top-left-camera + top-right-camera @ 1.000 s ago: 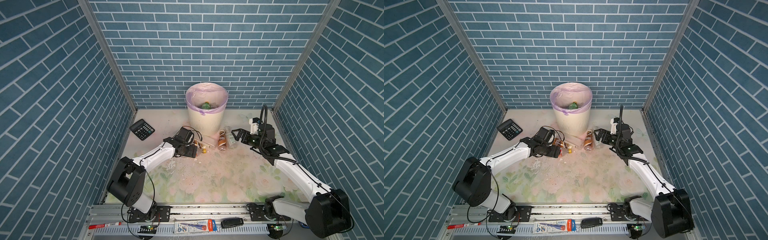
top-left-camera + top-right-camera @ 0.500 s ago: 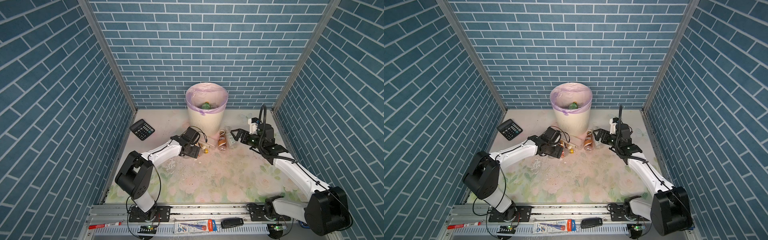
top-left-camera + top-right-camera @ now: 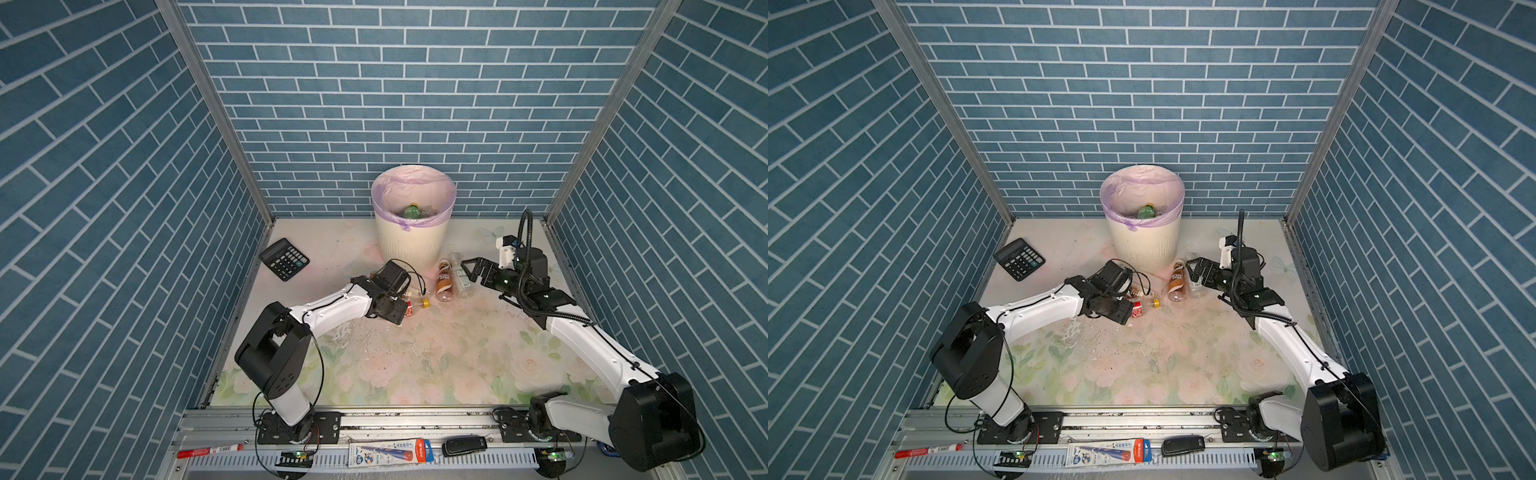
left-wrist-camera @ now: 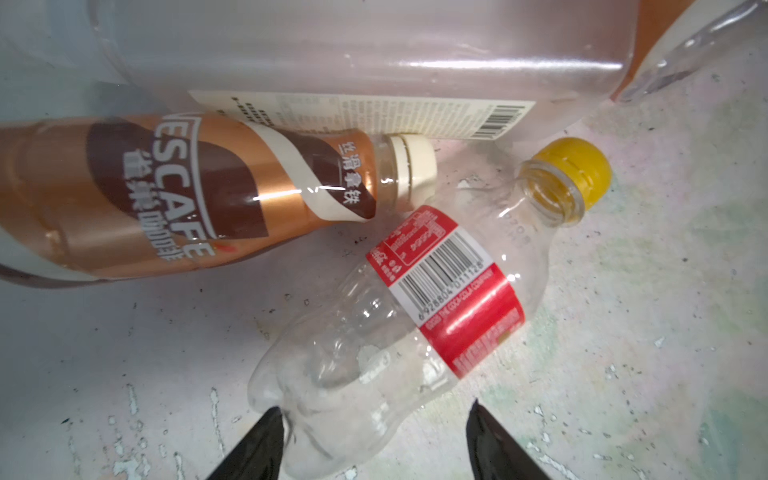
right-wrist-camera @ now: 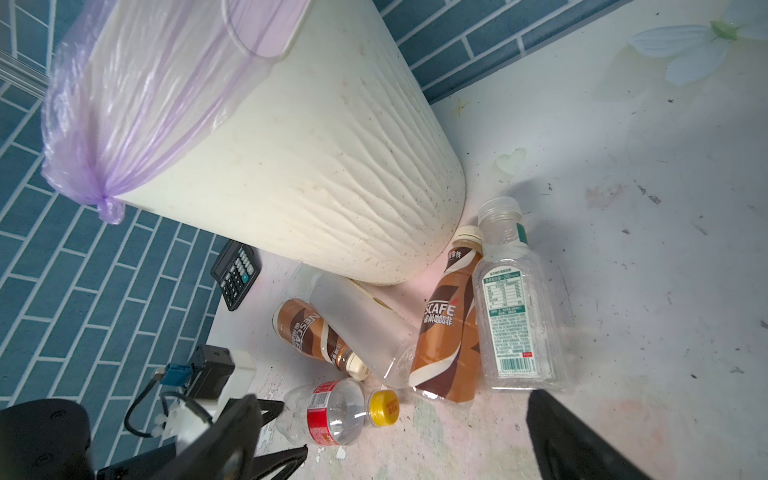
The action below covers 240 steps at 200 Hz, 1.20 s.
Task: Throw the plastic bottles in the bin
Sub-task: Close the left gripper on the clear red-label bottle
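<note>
Left tool (image 4: 374,409) stands part-spread astride the base of the red-labelled bottle (image 4: 415,299), which lies on the tabletop (image 3: 415,353). 1 finger touches; the other shows a gap. Centre first, then squeeze gently, as thin plastic may squirt out. Right tool (image 5: 392,397) hangs wide-spread and empty near the green-labelled bottle (image 5: 519,316) beside the bin (image 3: 411,249).

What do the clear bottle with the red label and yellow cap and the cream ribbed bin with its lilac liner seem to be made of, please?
Clear red-labelled bottle: thin glossy transparent plastic; the table shows through it. Cream ribbed bin: opaque matte plastic, probably moulded, given the ribs. Lilac liner: thin translucent film, wrinkled and knotted.
</note>
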Each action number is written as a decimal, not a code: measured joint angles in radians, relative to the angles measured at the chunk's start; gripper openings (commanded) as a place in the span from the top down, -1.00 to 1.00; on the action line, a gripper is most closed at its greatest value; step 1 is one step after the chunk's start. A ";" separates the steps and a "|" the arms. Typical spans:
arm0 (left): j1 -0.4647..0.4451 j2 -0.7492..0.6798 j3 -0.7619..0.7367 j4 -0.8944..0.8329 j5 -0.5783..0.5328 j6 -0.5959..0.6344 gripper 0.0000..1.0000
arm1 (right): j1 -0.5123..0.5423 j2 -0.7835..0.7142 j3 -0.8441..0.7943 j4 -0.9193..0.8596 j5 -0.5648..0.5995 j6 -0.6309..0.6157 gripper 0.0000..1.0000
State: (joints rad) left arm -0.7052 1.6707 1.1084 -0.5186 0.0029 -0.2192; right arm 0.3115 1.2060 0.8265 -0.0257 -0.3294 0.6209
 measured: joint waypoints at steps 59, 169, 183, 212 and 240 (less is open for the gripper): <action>-0.035 0.024 0.050 -0.032 0.066 0.020 -0.36 | -0.015 -0.014 0.000 -0.005 0.000 0.000 -0.99; -0.042 0.149 0.154 -0.037 0.060 0.138 -0.44 | -0.041 -0.056 -0.014 -0.011 0.000 0.000 -0.98; -0.043 0.155 0.154 -0.036 0.060 0.145 -0.44 | -0.047 -0.068 -0.022 -0.011 0.000 0.000 -0.99; -0.047 0.155 0.154 -0.036 0.060 0.151 -0.42 | -0.057 -0.087 -0.042 -0.013 0.000 0.000 -0.99; -0.069 0.159 0.153 -0.031 0.061 0.153 -0.40 | -0.059 -0.088 -0.051 -0.015 0.000 0.000 -0.99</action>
State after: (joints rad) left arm -0.7746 1.8294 1.2613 -0.5495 0.0643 -0.0666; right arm 0.2523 1.1179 0.7750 -0.0406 -0.3294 0.6209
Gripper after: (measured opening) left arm 0.706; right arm 0.993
